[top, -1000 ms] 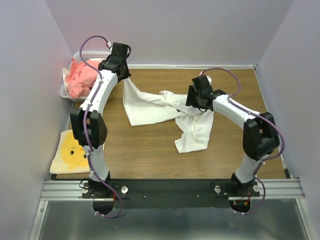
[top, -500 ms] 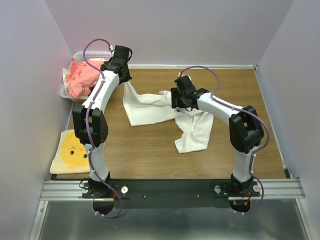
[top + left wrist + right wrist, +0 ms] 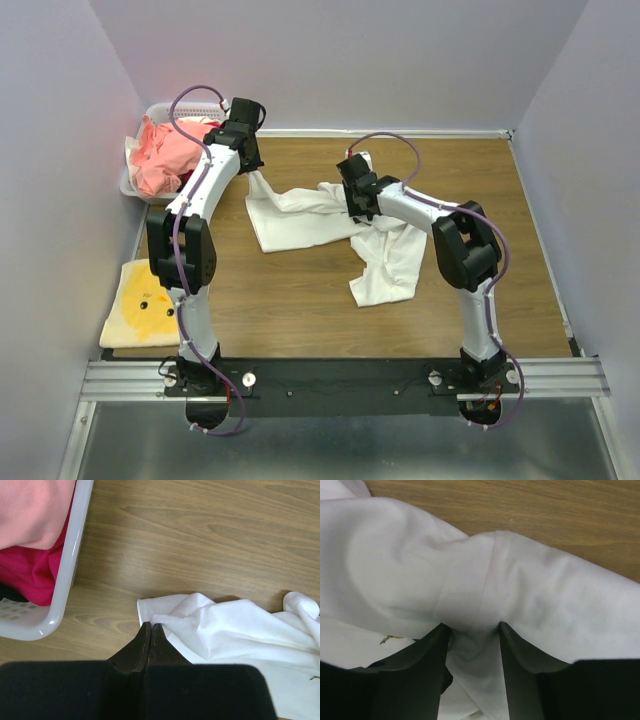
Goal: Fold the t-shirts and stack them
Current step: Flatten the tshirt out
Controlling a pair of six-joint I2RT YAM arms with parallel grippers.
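I see the basket at the far left corner of the table, and it is piled full. A salmon tee is heaped on top and bulges over the rim. A red tee is packed under it against the basket wall.

The white tee lies outside the basket, crumpled across the middle of the table. One part is spread toward the left and another trails toward the near right.

My left gripper is just beside the basket. Its fingers are pressed together on the tee's far left corner, and in the top view the cloth rises to meet them.

My right gripper is over the middle of the tee. Its fingers are set narrowly with a bunched ridge of white cloth between them, not yet pinched.

A yellow cloth lies flat at the near left edge, well apart from the basket.
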